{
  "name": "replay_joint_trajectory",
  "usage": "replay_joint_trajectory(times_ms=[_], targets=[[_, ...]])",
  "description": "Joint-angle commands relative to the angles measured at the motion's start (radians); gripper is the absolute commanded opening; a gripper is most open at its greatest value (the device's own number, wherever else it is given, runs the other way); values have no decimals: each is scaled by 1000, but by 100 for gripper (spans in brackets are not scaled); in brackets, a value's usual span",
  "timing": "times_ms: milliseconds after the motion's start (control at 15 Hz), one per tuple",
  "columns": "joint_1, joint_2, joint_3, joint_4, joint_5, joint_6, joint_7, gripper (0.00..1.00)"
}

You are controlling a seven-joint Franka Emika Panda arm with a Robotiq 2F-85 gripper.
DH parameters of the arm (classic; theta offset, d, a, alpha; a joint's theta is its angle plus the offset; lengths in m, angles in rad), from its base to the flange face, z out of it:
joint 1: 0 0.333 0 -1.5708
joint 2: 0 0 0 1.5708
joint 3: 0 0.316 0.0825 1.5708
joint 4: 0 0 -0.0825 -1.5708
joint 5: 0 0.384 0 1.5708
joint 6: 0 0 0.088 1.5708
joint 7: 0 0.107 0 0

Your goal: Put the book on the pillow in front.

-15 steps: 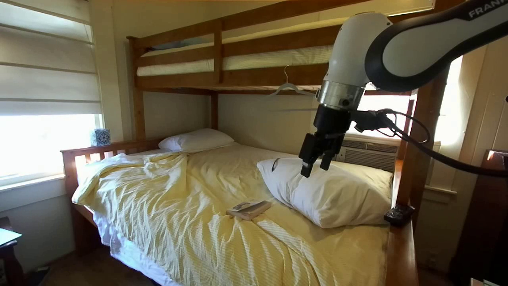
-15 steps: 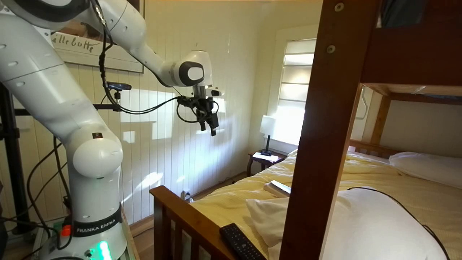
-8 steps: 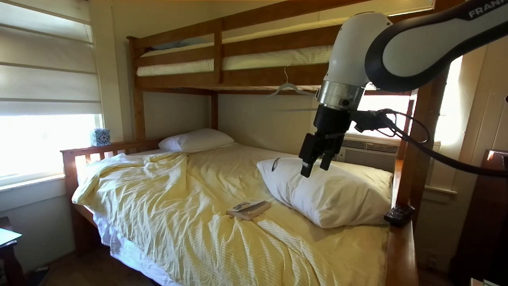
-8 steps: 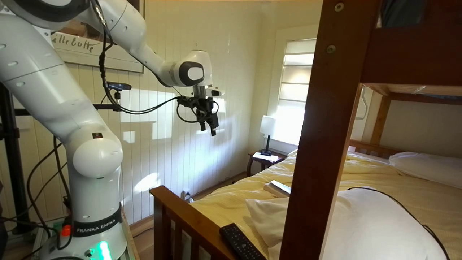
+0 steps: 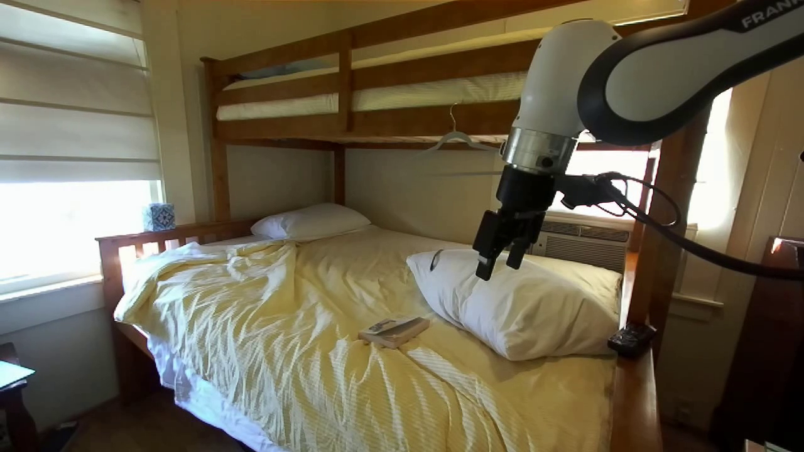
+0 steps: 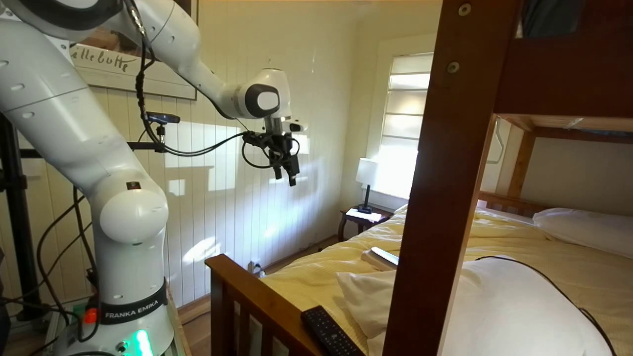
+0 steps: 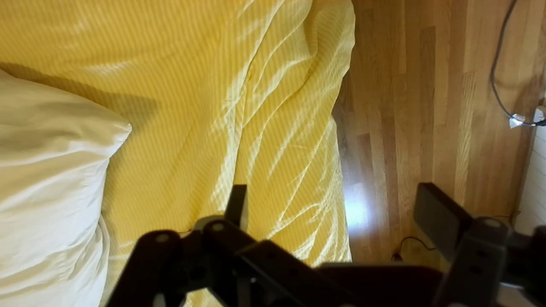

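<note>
The book (image 5: 394, 331) is small, flat and pale. It lies on the yellow blanket beside the big pillow. It also shows in an exterior view (image 6: 381, 258), partly behind the bed post, and is out of the wrist view. The big white pillow (image 5: 534, 314) is plump and creased. It shows partly behind the post in an exterior view (image 6: 514, 311), and at the left of the wrist view (image 7: 47, 183). My gripper (image 5: 499, 267) is open and empty, held high in the air. It shows in an exterior view (image 6: 285, 180). In the wrist view the gripper (image 7: 332, 209) hangs above the blanket's edge and the floor.
A flatter white pillow (image 5: 314, 223) lies at the bed's far end. A wooden post (image 6: 445, 173) and the upper bunk (image 5: 440, 119) frame the bed. A black remote (image 6: 332, 331) lies on the end rail. A dark cable (image 6: 544, 277) crosses the big pillow. Wooden floor (image 7: 401, 119) shows beside the bed.
</note>
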Motion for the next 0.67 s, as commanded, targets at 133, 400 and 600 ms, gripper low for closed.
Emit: replay_joint_trajectory(times_ms=[133, 400, 600], targets=[[-60, 71, 28, 46, -127, 14, 74, 100], [-150, 223, 54, 144, -403, -21, 124, 100], [-165, 388, 52, 273, -611, -54, 158, 100]])
